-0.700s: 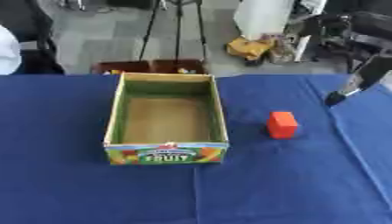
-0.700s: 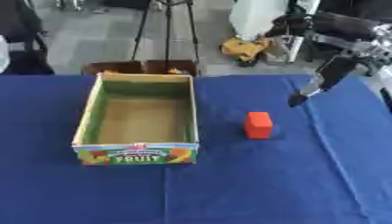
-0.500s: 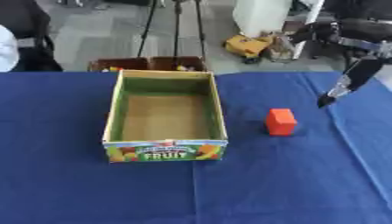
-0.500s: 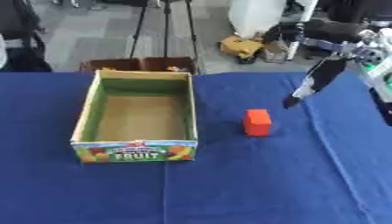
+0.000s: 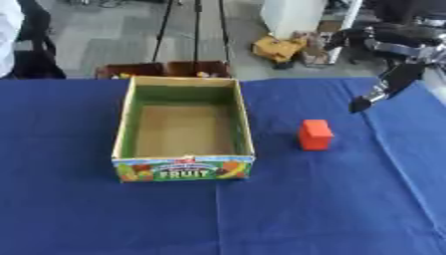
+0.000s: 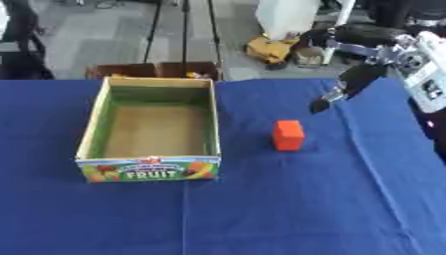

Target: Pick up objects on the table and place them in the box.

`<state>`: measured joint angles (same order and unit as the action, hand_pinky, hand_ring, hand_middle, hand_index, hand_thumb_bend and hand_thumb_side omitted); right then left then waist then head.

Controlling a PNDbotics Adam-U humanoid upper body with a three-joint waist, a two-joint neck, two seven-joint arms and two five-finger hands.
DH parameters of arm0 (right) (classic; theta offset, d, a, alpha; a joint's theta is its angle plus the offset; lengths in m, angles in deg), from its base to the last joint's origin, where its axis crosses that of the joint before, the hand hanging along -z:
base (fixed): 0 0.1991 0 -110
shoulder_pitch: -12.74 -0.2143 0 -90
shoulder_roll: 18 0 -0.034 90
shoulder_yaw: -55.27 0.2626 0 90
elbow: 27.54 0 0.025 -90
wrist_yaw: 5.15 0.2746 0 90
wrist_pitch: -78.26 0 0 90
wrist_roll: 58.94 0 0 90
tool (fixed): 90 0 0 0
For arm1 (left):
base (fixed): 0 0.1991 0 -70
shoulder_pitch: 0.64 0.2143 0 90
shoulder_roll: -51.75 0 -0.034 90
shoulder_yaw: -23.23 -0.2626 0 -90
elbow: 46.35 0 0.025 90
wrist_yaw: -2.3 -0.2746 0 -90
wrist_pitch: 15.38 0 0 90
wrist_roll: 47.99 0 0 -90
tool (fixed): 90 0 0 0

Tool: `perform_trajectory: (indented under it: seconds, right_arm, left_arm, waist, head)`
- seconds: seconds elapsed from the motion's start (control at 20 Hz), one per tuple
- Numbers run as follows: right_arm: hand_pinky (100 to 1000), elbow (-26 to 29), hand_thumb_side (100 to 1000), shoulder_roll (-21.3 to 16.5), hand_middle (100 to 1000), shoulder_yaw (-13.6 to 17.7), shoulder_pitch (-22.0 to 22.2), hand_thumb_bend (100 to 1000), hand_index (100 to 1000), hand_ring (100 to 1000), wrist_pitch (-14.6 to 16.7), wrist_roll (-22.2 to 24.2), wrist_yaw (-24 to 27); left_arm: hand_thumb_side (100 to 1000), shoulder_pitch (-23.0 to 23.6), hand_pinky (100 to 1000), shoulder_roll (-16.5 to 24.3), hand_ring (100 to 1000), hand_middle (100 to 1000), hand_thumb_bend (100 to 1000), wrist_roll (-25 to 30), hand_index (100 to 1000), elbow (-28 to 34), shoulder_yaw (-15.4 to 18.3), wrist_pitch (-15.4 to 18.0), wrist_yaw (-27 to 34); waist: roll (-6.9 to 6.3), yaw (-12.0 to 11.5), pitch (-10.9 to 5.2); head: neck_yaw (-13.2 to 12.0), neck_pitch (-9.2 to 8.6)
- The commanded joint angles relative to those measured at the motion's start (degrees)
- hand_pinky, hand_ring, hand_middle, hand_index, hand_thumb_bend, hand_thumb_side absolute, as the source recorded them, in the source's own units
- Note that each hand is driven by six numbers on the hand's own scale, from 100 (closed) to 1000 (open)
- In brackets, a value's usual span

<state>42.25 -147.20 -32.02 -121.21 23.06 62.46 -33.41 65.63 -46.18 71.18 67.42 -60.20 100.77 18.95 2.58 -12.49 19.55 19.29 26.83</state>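
The small orange-red block [image 5: 314, 134] sits on the blue tablecloth [image 5: 331, 209], just right of the empty cardboard fruit box [image 5: 125, 130]. The right hand [image 6: 335, 92] hangs above and beyond it, holding nothing — can't tell how its fingers are set. Best bet: come down squarely over the block.

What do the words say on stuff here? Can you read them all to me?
"FRUIT": in white letters on the front panel of the open cardboard box with green inner walls, among pictures of fruit.
A small red mark above that word is too blurred to read.
The orange-red block and the blue tablecloth show no writing.
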Motion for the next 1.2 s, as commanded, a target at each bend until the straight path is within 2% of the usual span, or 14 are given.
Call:
perform_trajectory:
  seconds: [0.05, 0.3, 0.75, 0.9, 1.05, 1.15, 1.2]
  right_arm:
    - [916, -0.67, 777, -1.24, 883, -0.12, -1.6, 887, 979, 1000, 7.28, 8.65, 1.05]
    - [899, -1.37, 781, -0.81, 883, -0.81, -2.46, 864, 979, 1000, 6.56, 8.78, 0.61]
    - [891, -2.58, 795, 0.38, 877, -1.82, -2.94, 873, 978, 1000, 5.47, 7.35, -2.3]
    - [883, -2.25, 799, 0.81, 880, -2.29, -2.76, 841, 979, 1000, 5.45, 6.51, -3.34]
    - [883, -1.62, 783, 1.37, 875, -2.69, -2.12, 848, 975, 1000, 5.49, 5.68, -4.25]
    - [882, -1.21, 790, 1.67, 865, -2.77, -1.59, 834, 972, 1000, 5.39, 5.26, -4.75]
    - [886, -1.07, 784, 1.85, 814, -2.78, -1.34, 835, 967, 1000, 5.26, 5.07, -5.01]
  left_arm:
    - [1000, -0.67, 754, 1.38, 1000, 984, 100, -0.06, 897, 0.82, -0.14, -0.24, 0.3]
    - [1000, -0.83, 754, 1.48, 1000, 984, 100, -0.06, 897, 0.82, -0.23, -0.42, 0.58]
    - [1000, -1.09, 755, 1.51, 1000, 983, 100, -0.21, 896, 0.82, -0.28, -0.72, 0.98]
    - [1000, -1.11, 755, 1.56, 1000, 983, 100, -0.29, 896, 0.82, -0.25, -0.82, 1.07]
    - [1000, -1.11, 755, 1.55, 1000, 983, 100, -0.33, 896, 0.82, -0.23, -0.91, 1.08]
    - [1000, -1.1, 755, 1.53, 1000, 983, 100, -0.36, 895, 0.82, -0.2, -0.92, 1.09]
    - [1000, -1.09, 755, 1.52, 1000, 983, 100, -0.38, 895, 0.82, -0.18, -0.93, 1.09]
  waist:
    - [0.58, 0.03, -1.83]
    - [0.61, 0.35, -2.04]
    - [0.53, 0.83, -2.43]
    - [0.5, 1.03, -2.59]
    - [0.48, 1.07, -2.66]
    - [0.46, 1.03, -2.69]
    - [0.41, 1.03, -2.7]
  head:
    - [0.39, 0.67]
    - [0.54, 0.94]
    - [0.49, 1.13]
    - [0.36, 1.19]
    - [0.17, 1.27]
    - [0.11, 1.35]
    - [0.07, 1.38]
